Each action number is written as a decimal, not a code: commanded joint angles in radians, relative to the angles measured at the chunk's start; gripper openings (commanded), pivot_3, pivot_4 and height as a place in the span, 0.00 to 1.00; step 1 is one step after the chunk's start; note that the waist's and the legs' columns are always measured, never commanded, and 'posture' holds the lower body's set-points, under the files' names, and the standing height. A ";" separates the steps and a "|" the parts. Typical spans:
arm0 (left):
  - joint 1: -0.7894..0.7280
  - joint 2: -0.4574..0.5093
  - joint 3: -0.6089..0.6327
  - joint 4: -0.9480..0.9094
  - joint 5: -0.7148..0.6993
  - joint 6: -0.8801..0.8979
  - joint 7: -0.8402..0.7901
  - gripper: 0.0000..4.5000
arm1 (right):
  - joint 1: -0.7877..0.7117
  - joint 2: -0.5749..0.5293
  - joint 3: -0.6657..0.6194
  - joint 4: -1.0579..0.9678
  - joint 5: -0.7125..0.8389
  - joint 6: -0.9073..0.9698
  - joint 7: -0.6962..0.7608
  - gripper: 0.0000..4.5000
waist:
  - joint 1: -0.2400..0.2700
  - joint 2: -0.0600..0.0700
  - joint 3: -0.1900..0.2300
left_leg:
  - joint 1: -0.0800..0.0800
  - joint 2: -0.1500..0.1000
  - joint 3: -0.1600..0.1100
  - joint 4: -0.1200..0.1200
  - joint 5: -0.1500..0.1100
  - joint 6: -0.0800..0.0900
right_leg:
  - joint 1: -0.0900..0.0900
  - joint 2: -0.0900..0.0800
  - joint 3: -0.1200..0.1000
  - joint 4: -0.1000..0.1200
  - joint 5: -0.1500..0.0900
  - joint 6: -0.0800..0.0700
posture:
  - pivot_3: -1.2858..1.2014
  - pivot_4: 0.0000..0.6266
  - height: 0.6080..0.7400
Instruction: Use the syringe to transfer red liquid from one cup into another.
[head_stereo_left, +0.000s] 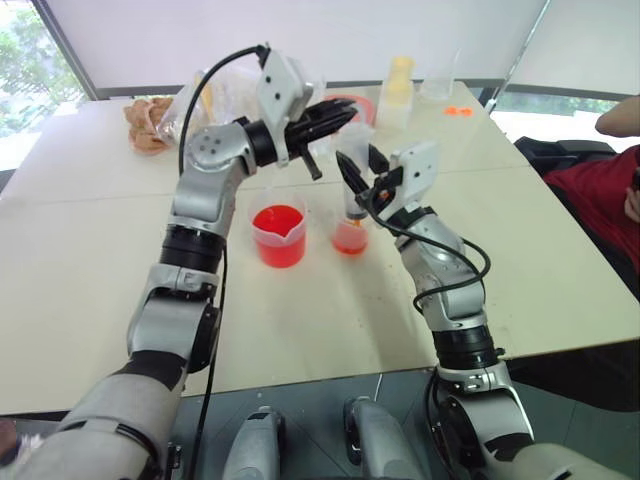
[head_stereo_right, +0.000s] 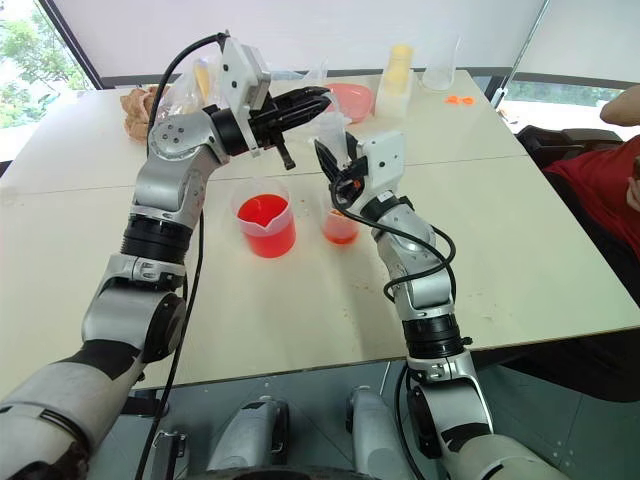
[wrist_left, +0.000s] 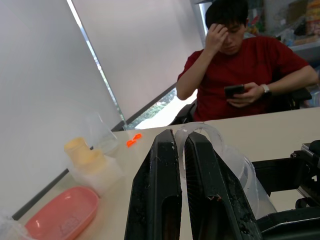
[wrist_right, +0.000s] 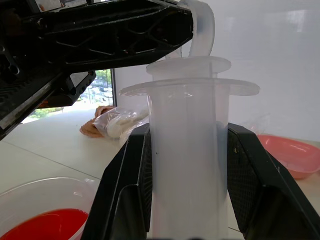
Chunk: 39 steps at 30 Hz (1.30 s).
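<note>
A pale tabletop (head_stereo_left: 90, 260), made of panels joined at visible seams, is shown before white roller blinds (head_stereo_right: 300, 30) with window strips at the sides. At the table's right edge a person in a red shirt (wrist_left: 240, 75) is seated, a phone held in one hand.

The far side of the table is occupied by a crumpled plastic bag (head_stereo_left: 160, 115), a pink dish (wrist_left: 62, 215), a yellow-capped bottle (head_stereo_left: 398, 90), a clear cone-shaped vessel (head_stereo_right: 440, 65) and two small orange pieces (head_stereo_left: 458, 110). The near half and the left portion of the table are left bare, up to the front edge.

Near the centre, the spouted cup (head_stereo_left: 279, 235) is seen holding red liquid (head_stereo_left: 277, 222); just beside it stands the smaller cup (head_stereo_left: 350, 238), tinted red at its base.

The syringe (wrist_right: 187, 150) is held upright over the smaller cup: its barrel is pinched between the fingers of the right gripper (wrist_right: 187, 200), while the looped plunger top (wrist_left: 197, 132) is clamped by the left gripper (wrist_left: 181, 155), its fingers pressed nearly together. Both arms are raised above the table centre, meeting at the syringe.
</note>
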 joint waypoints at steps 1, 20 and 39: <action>0.046 -0.027 -0.066 -0.011 -0.008 0.043 -0.057 0.01 | -0.103 -0.002 -0.061 -0.071 0.029 -0.046 -0.029 0.31 | 0.000 0.000 0.000 | 0.000 0.000 0.000 0.000 0.000 0.000 | 0.000 0.000 0.000 0.000 0.000 0.000 | 0.52 0.24 1.00; 0.227 0.204 0.150 -0.468 -0.353 0.443 -0.055 0.95 | -0.239 -0.070 -0.262 -0.080 0.310 0.295 -0.083 0.31 | -0.004 0.000 0.000 | 0.002 0.001 0.000 -0.001 0.000 0.000 | 0.000 0.000 0.000 0.003 0.000 0.000 | 0.52 0.24 1.00; 0.817 0.444 0.085 -1.014 -0.448 0.592 -0.011 0.95 | -0.279 -0.506 -0.242 0.380 0.377 1.137 -0.004 0.31 | 0.019 0.001 0.000 | -0.001 0.001 0.002 -0.001 0.000 0.000 | 0.002 0.001 0.002 -0.009 0.000 0.000 | 0.52 0.24 1.00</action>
